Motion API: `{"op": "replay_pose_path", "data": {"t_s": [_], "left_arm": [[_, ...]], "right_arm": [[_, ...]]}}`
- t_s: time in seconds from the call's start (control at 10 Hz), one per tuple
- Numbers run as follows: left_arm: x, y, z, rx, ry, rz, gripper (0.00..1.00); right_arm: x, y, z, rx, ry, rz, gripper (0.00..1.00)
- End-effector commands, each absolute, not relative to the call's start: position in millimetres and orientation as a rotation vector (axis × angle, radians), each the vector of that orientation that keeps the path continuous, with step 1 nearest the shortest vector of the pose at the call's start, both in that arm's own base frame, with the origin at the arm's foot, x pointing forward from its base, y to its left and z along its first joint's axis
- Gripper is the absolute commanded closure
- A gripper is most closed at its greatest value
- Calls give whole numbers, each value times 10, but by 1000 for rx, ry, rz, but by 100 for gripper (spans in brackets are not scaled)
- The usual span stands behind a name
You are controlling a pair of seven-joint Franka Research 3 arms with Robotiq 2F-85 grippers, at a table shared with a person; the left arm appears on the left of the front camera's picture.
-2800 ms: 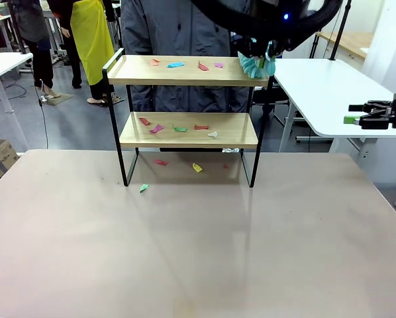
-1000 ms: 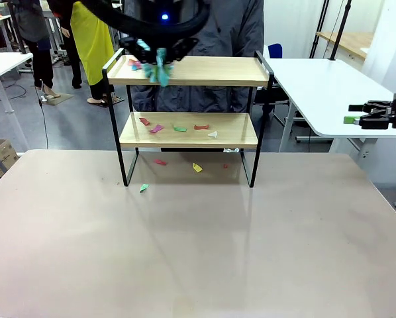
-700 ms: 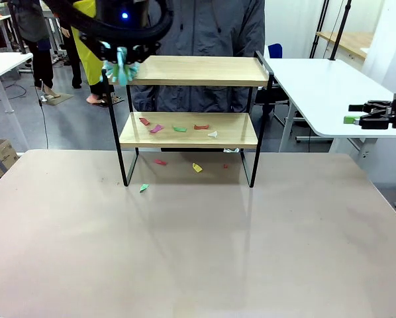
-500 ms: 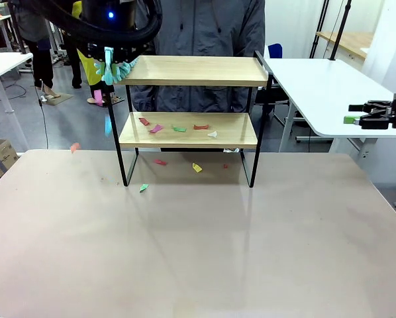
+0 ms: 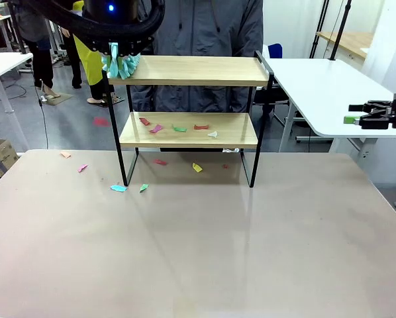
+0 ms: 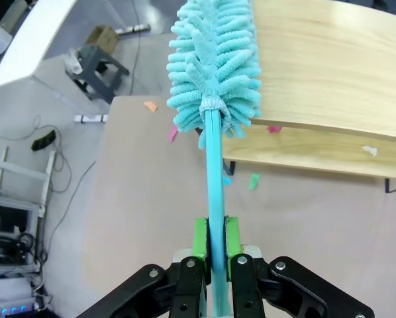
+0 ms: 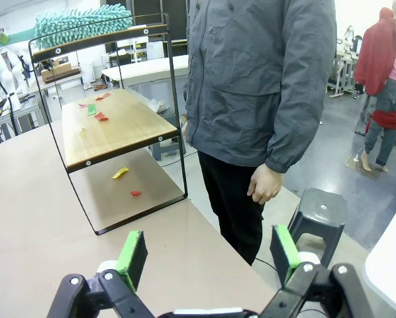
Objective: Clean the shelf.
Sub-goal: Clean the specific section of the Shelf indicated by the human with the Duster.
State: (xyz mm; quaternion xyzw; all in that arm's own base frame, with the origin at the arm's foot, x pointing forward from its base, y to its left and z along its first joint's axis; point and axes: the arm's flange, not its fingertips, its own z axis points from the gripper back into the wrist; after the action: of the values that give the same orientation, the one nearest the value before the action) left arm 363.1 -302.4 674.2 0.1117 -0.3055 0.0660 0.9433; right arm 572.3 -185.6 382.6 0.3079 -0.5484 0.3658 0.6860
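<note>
- Front view: small two-tier shelf [image 5: 195, 69] (light wood boards, thin black metal frame w/ raised end rails) stands upright toward the far edge of the matte beige counter [image 5: 198, 265]. A person in a grey jacket [image 5: 198, 26] is right behind it.
- Same view: fluffy cyan microfibre duster [image 5: 120, 66] has its head at the top board's left end, by the rail. The arm above it is mostly cropped.
- Left wrist view adds the grip: left gripper [image 6: 215, 240] is clamped on the duster's slim cyan handle, green pads pressed to both sides. The head is a bundle of soft chenille fingers overlapping the top board's edge.
- Small coloured paper scraps [image 5: 179, 128] — red, pink, green, white — lie on the lower board. More lie on the counter under the shelf & off its left leg. The boards' wood is pale & smooth.
- Right wrist view gives the shelf end-on: black wire outline, lower board w/ scraps, a yellow & a red scrap on the counter beneath, duster head lying along the top.
- Also there: right gripper [image 7: 209, 255] w/ jaws wide apart, nothing between them, low near the counter's edge. A rounded grey plastic stool [image 7: 320, 212] stands on the floor by the person.
- Front view puts that gripper off to the right, beside a white side counter [image 5: 317, 86], well apart from the shelf.
</note>
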Motion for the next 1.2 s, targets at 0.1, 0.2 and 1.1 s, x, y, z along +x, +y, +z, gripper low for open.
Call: {"op": "replay_pose_path", "data": {"t_s": [0.1, 0.2, 1.1], "left_arm": [[3628, -2989, 6748, 242, -611, 155, 87], [3628, -2989, 6748, 242, -611, 155, 87], [3021, -2066, 7339, -358, -807, -356, 87]], "right_arm": [[5709, -1808, 3899, 678, -1218, 800, 0], [5709, -1808, 3899, 678, -1218, 800, 0], [5709, -1808, 3899, 678, -1218, 800, 0]]}}
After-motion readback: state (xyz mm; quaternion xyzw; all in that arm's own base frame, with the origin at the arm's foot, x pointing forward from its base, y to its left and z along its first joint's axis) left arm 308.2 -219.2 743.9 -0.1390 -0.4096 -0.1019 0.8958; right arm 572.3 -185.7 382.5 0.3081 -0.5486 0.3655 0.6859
